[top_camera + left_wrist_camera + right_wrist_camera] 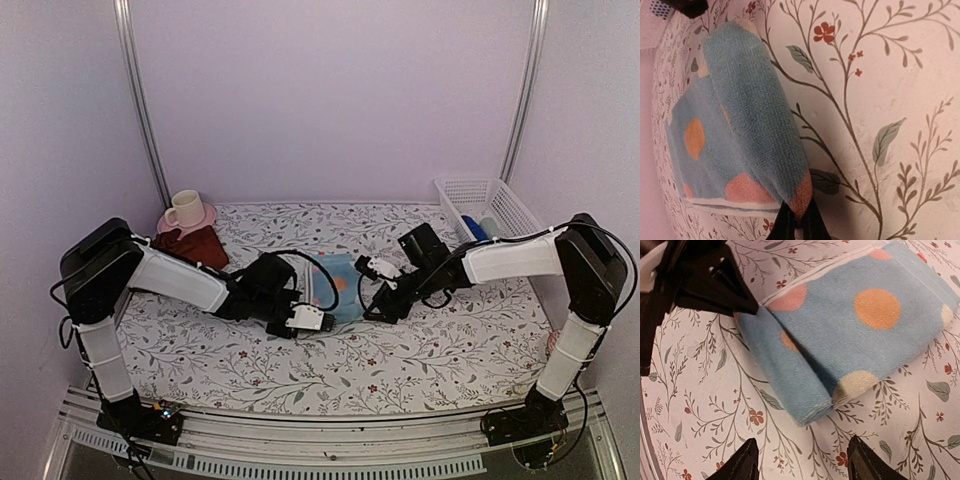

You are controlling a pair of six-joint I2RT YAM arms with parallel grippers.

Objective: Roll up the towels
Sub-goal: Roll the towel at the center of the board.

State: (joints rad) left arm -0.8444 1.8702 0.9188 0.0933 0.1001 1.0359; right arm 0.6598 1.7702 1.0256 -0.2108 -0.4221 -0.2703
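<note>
The small light-blue towel (pixel 345 278) with orange and pinkish spots lies mid-table, its near edge rolled into a thick fold (pixel 790 380). My left gripper (pixel 796 220) is shut on the pinkish corner at one end of that roll (pixel 760 125); it also shows in the top view (pixel 320 318). My right gripper (pixel 802 457) stands open just off the roll's other end, with only tablecloth between its fingers (pixel 742 462), and sits right of the towel (pixel 376 308). The dark maroon towel (pixel 195 245) lies crumpled at the back left.
A cream cup (pixel 184 209) on a pink saucer stands behind the maroon towel. A white basket (pixel 505 205) with blue items sits at the back right. The white floral table covering (pixel 420 355) spreads under everything.
</note>
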